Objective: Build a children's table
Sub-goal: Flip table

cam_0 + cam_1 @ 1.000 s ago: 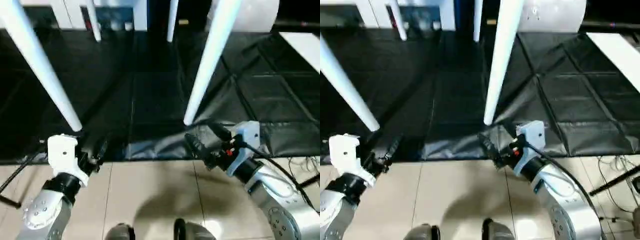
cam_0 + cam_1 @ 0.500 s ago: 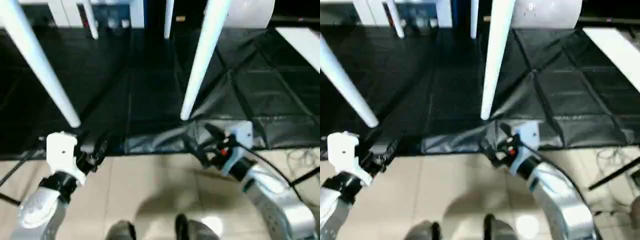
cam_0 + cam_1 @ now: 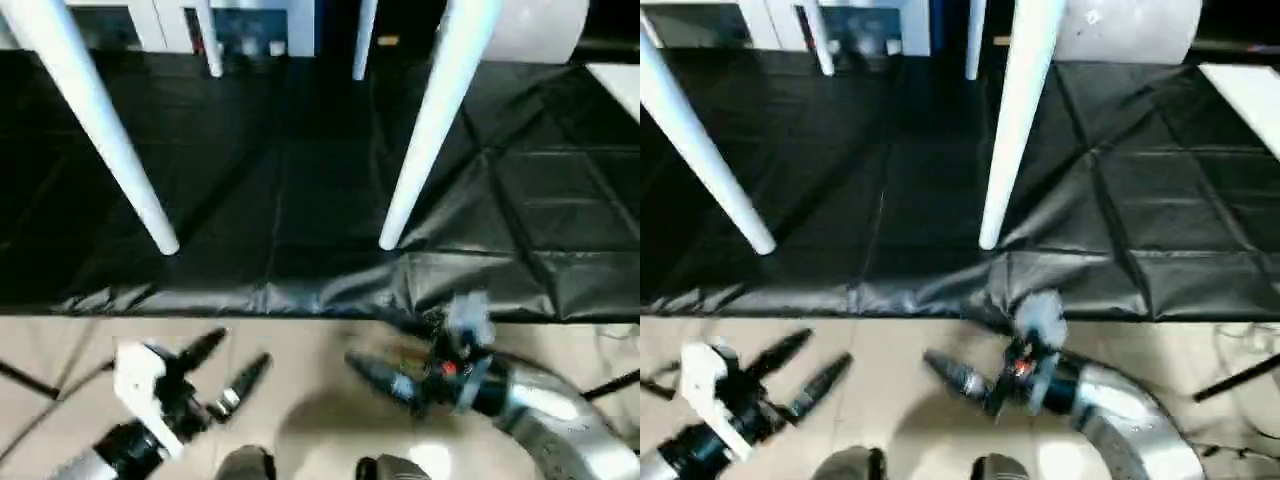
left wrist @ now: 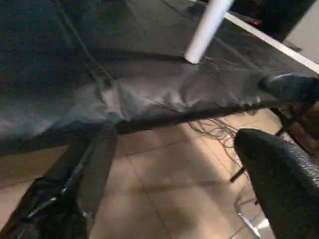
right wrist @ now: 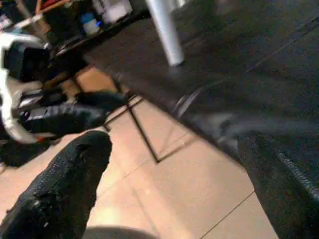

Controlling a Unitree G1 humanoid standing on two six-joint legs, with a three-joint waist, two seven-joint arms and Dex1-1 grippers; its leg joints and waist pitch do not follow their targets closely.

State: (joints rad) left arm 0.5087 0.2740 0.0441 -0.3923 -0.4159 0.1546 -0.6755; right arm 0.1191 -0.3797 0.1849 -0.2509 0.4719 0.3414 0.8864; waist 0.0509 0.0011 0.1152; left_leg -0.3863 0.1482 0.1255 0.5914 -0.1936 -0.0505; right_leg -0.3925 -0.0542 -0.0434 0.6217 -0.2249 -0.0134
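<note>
Table legs [image 3: 425, 140] stood on the black mat [image 3: 300, 200] well beyond your left gripper [image 3: 228, 365] and right gripper [image 3: 400, 350], both spread and empty, so you risked snagging the mat's rumpled edge.

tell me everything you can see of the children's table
The children's table stands upright on the black mat covering the work table. Four white, smooth, plastic-looking tubular legs show, tapering downward and splayed outward: two near ones with their feet on the mat, two farther back. The top lies beyond the picture's upper edge. Neither gripper touches it.
</note>
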